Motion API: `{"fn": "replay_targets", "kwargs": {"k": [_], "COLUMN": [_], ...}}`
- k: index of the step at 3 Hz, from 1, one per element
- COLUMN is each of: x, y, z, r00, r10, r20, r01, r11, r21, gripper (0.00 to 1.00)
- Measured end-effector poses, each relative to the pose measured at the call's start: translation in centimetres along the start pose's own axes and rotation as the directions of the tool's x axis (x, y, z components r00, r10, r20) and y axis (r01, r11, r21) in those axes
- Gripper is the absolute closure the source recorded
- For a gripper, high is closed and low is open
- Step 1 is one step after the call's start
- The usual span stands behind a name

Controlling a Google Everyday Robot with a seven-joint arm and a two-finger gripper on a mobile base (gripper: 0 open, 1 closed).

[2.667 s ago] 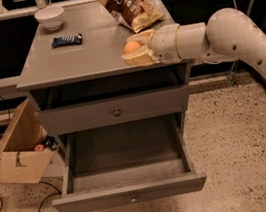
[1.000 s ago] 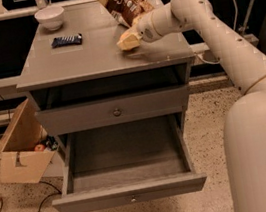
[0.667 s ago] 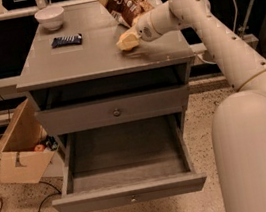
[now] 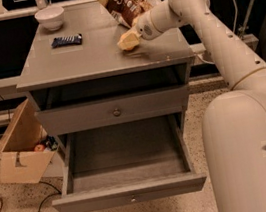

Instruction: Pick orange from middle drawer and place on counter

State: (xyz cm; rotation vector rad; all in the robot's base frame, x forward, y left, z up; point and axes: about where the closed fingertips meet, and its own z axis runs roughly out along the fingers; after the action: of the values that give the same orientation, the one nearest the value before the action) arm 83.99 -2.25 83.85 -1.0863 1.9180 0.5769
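End effector (image 4: 128, 41) down on counter (image 4: 89, 54) beside chip bag (image 4: 123, 0); orange hidden; grip state unclear.

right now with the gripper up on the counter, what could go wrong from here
The gripper sits low over the counter, right beside the chip bag; pulling away could drag or knock the bag. The middle drawer stands pulled out next to the robot's body, so driving off might clip it. I cannot make out the orange.
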Motion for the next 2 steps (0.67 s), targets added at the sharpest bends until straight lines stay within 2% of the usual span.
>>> {"fn": "replay_targets", "kwargs": {"k": [1, 2], "x": [-0.2, -0.6], "y": [-0.2, -0.5], "z": [-0.5, -1.6], "r00": [1.000, 1.000], "r10": [-0.005, -0.017], "r20": [0.002, 0.009], "r01": [0.005, 0.017], "r11": [0.9999, 0.9992], "r21": [0.010, 0.037], "gripper": [0.04, 0.00]}}
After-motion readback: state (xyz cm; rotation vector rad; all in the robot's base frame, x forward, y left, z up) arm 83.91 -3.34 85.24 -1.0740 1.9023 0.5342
